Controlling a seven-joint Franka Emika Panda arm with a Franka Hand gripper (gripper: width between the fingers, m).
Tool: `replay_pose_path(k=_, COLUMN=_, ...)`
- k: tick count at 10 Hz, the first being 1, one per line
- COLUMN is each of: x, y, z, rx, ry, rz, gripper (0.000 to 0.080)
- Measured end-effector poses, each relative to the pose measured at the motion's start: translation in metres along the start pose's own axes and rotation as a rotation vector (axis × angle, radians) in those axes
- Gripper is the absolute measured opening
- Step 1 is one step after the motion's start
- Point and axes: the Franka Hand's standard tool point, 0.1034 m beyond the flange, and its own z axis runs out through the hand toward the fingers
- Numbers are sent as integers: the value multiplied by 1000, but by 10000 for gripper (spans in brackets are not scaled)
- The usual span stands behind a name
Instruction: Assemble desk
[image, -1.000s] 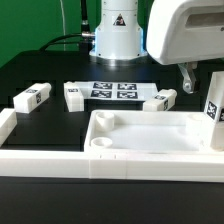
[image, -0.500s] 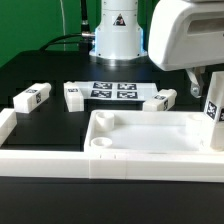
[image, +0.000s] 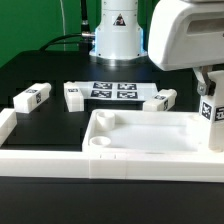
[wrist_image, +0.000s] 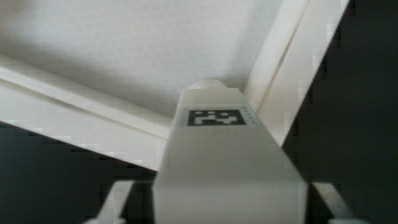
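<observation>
The white rimmed tabletop (image: 150, 160) lies in the foreground, with a round socket showing at its near corner on the exterior view's left. A white square leg (image: 207, 125) with a tag stands upright at the tabletop's far end on the exterior view's right. My gripper (image: 207, 88) comes down from above and is shut on the leg. In the wrist view the leg (wrist_image: 217, 150) fills the space between my fingers (wrist_image: 121, 205) and points down at the tabletop's rim (wrist_image: 294, 60). Where the leg's lower end meets the tabletop is hidden.
Three loose white legs (image: 32, 98) (image: 72, 94) (image: 158, 99) lie on the black table behind the tabletop. The marker board (image: 112, 90) lies between them. A low white barrier wall (image: 10, 125) runs along the exterior view's left and front. The robot base (image: 118, 35) stands at the back.
My fingers have closed in on the leg from wide open. The leg has gone from leaning to upright and shifted slightly toward the exterior view's left.
</observation>
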Motion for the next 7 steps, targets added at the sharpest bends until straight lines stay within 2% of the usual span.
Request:
replay_pose_path(k=2, x=0, y=-1, z=0, rx=7, ry=0, rz=127, gripper=289)
replay_pose_path(k=7, x=-2, y=-1, z=0, rx=59, ry=-9, rz=673, gripper=290)
